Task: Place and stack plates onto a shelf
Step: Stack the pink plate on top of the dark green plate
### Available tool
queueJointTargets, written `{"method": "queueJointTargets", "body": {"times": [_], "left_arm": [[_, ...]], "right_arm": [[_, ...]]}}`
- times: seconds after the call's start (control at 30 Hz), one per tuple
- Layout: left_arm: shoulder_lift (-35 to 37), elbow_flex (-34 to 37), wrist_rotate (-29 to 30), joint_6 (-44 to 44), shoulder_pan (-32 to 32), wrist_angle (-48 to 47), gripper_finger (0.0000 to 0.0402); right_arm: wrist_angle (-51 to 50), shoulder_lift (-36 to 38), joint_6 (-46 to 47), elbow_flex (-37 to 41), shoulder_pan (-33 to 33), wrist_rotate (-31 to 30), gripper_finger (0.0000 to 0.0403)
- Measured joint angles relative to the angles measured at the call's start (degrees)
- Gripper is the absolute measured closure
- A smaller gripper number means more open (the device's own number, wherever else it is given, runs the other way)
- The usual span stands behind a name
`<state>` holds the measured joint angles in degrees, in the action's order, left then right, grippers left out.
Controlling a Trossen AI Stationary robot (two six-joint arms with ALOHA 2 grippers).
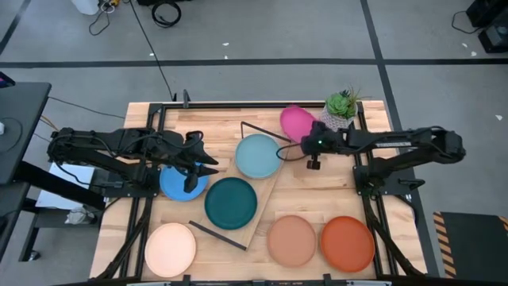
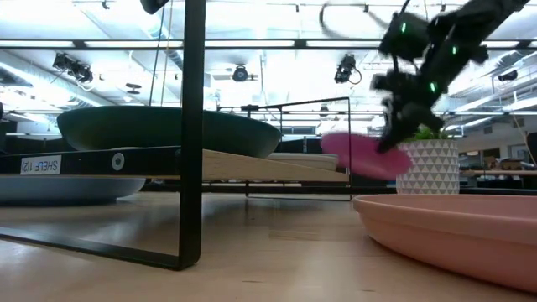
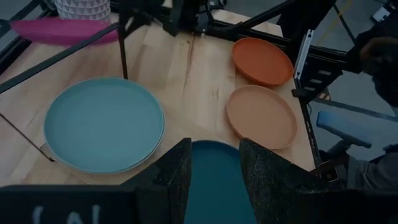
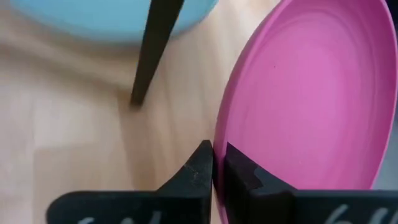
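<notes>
Right gripper (image 4: 213, 163) pinching magenta plate (image 1: 295, 121) rim, lifted; left gripper (image 3: 214, 168) parted, idle. Light blue (image 1: 258, 156), teal (image 1: 231, 201) plates on shelf (image 1: 270, 184); others unplaced.

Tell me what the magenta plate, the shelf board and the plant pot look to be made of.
Magenta plate: smooth matte surface, uniform colour, no glare; likely plastic or silicone, possibly matte-glazed ceramic. The right gripper pinches its rim.
Shelf board: light wood with visible grain, unvarnished-looking; thin black frames look like metal wire.
Plant pot: white with a faceted triangle pattern, probably ceramic, though the look leaves plastic open.
</notes>
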<state>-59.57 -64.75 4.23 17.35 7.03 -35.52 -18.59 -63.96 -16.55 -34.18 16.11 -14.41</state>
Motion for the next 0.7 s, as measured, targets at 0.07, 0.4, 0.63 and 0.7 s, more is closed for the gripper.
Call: {"method": "queueJointTargets", "body": {"times": [0.07, 0.4, 0.63, 0.7], "left_arm": [[-0.02, 0.0, 0.08, -2.31, 0.02, 0.97, 0.026], [-3.98, 0.07, 17.13, -19.64, 4.14, 3.2, 0.0232], [-9.5, 0.06, 29.13, -27.54, 5.08, 6.48, 0.0167], [-10.45, 0.02, 29.35, -30.06, 5.07, 7.33, 0.0157]], "right_arm": [[-1.01, 2.01, 0.59, -1.9, -0.46, -1.51, 0.0383], [-7.33, 6.47, -3.17, -13.75, -5.08, -1.95, 0.0384], [-9.42, 1.22, -9.3, -22.51, -10.74, 0.87, 0.0384], [-10.56, -0.42, -11.16, -24.78, -12.99, 0.9, 0.0384]]}}
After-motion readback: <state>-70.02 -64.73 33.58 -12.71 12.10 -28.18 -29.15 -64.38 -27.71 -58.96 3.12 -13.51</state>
